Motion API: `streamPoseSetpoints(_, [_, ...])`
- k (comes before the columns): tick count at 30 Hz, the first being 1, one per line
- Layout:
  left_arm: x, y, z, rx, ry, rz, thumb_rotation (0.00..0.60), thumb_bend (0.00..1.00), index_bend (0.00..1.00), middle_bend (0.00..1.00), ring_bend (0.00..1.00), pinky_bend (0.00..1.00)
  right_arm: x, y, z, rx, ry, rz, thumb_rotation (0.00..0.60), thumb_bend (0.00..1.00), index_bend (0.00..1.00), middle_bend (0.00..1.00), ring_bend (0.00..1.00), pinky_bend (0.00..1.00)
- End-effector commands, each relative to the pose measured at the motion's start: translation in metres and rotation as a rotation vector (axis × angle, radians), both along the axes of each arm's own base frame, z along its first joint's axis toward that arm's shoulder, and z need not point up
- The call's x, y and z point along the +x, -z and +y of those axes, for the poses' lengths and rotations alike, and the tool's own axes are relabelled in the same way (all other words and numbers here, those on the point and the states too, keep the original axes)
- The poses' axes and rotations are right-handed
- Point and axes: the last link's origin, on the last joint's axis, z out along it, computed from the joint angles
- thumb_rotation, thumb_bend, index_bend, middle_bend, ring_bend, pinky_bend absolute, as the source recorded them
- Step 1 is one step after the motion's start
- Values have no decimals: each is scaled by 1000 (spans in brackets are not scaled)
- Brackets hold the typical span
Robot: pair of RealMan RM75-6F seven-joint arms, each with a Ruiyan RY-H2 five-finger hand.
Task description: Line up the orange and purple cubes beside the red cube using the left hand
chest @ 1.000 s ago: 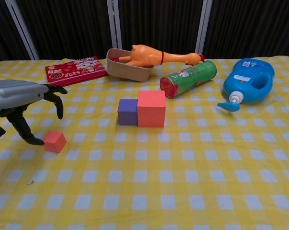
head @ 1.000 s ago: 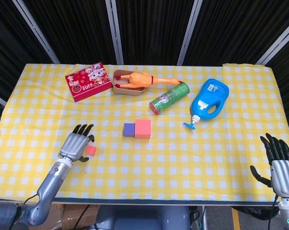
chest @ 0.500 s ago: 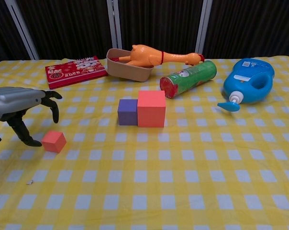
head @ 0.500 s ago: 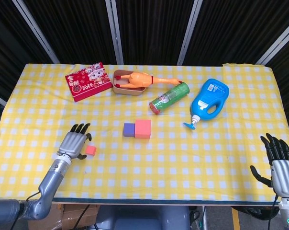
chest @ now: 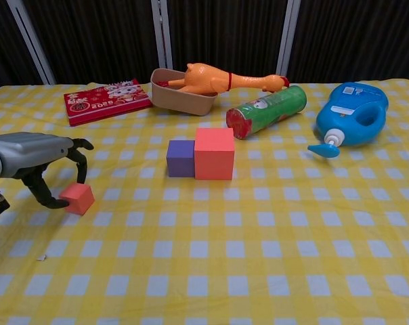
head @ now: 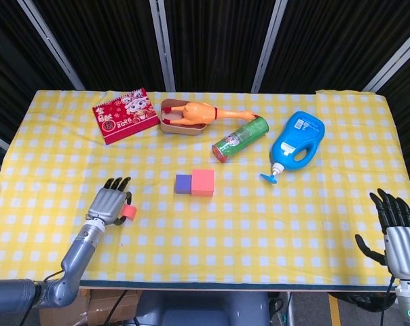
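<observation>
I am curling my left hand (chest: 35, 162) over the orange cube (chest: 77, 198) at the near-left of the surface (chest: 259, 257) — fingertips touching its sides, ready to pinch and lift. It is lying well apart from the purple cube (chest: 181, 158), which is already touching the red cube (chest: 214, 154) — orange remains.

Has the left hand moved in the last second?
Yes. In the chest view the left hand has dropped and closed in on the orange cube; its fingers now touch it.
</observation>
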Motion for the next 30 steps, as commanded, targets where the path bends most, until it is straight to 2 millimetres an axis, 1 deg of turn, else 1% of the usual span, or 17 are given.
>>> streamPoseSetpoints(1, [-1,0,0,1,-7,0,600,359,456,0,0,18,0,0,0,-1,-1,-1,600,368,0,0,0,36])
streamPoseSetpoints(5, [4,-3,4,22,-8,-32,600,363,459,0,0,18,0,0,0,-1,0,-2,600,367,0,0,0,36])
streamPoseSetpoints(8, [12,-7,13,52,-15,-62,600,363,458,0,0,18,0,0,0,-1,-1,-2,600,367,0,0,0,36])
streamPoseSetpoints(13, [27,-10,34,107,-42,-76,600,363,451,0,0,18,0,0,0,0,0,-2,600,367,0,0,0,36])
streamPoseSetpoints(15, [36,-10,44,130,-66,-91,600,363,450,0,0,18,0,0,0,0,1,-3,600,367,0,0,0,36])
streamPoseSetpoints(18, [50,-5,55,153,-95,-106,600,363,450,0,0,18,0,0,0,2,2,-6,600,368,0,0,0,36])
streamPoseSetpoints(22, [64,4,64,167,-104,-101,600,363,450,0,0,18,0,0,0,6,3,-9,600,367,0,0,0,36])
streamPoseSetpoints(30, [85,24,70,159,-91,-73,600,363,445,0,0,18,-1,-1,0,11,5,-16,600,367,0,0,0,36])
